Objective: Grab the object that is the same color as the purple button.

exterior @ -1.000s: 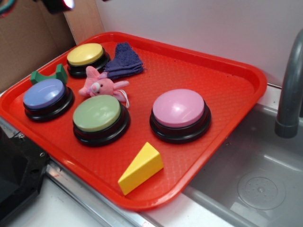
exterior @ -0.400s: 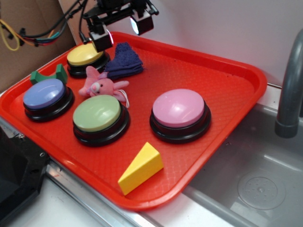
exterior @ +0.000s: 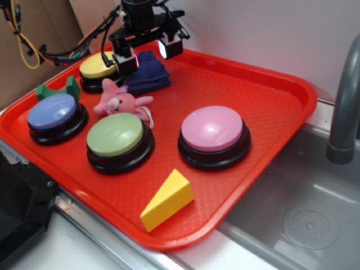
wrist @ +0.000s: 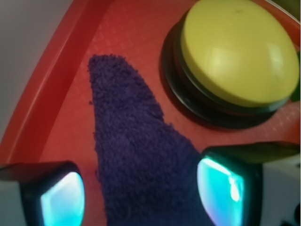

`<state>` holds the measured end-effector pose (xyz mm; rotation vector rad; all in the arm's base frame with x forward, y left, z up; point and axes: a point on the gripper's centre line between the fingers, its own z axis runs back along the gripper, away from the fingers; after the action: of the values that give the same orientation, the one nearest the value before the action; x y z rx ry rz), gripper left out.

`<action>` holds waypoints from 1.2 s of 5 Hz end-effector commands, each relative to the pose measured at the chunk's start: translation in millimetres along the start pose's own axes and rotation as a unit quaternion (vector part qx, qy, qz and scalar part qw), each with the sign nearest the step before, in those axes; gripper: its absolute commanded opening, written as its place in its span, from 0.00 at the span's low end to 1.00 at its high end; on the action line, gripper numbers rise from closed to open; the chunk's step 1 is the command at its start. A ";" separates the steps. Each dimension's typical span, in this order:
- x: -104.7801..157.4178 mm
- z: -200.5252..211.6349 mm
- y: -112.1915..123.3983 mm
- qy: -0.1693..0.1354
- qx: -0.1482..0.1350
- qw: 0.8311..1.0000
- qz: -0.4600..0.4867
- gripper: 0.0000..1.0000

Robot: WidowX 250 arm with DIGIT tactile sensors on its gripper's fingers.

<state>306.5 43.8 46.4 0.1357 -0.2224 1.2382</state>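
At far-left corner of red tray: gripper poised over the purple cloth. Fingers spread, one on each side of cloth in wrist view, nothing between pads but fabric below. No pinch yet.

Target ID: purple button sits near tray's left edge, periwinkle dome on black base. Cloth is darker, navy-purple, but closest colour match on tray. Cloth lies rumpled, flat on tray, just beside yellow button and close to the tray's back rim. Pink plush near its front edge; can't tell if touching.

Other items, not relevant: green button, pink button, yellow wedge, green block. Sink w/ faucet at right, off tray.

Progress, est.:
- approach: done, gripper is over correct obj.
- alignment: looks good; wrist view puts cloth's wide end between fingers, narrow end running away toward rim.
- descent: partial. Height above cloth can't be judged exactly; fingertips seem close, contact not confirmed.
- close + lift: not done.

Left to do: lower to fabric, close, raise.

Risk: yellow button's base sits close to one finger, may clip on descent. Thin soft cloth, so a shallow grasp could slip.
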 end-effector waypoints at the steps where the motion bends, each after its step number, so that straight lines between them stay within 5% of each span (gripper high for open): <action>1: 3.4 -7.4 11.8 0.003 -0.009 1.000 -0.013 1.00; 2: 2.4 -14.2 13.3 0.004 -0.004 1.000 -0.018 1.00; 3: 3.0 -15.0 14.5 0.008 -0.012 1.000 -0.021 0.81; 4: 5.0 -12.0 15.4 0.015 -0.022 1.000 -0.008 0.00; 6: 12.3 9.9 10.2 0.025 -0.034 0.996 -0.073 0.00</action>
<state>296.7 40.1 35.4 0.0939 -0.1338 1.0863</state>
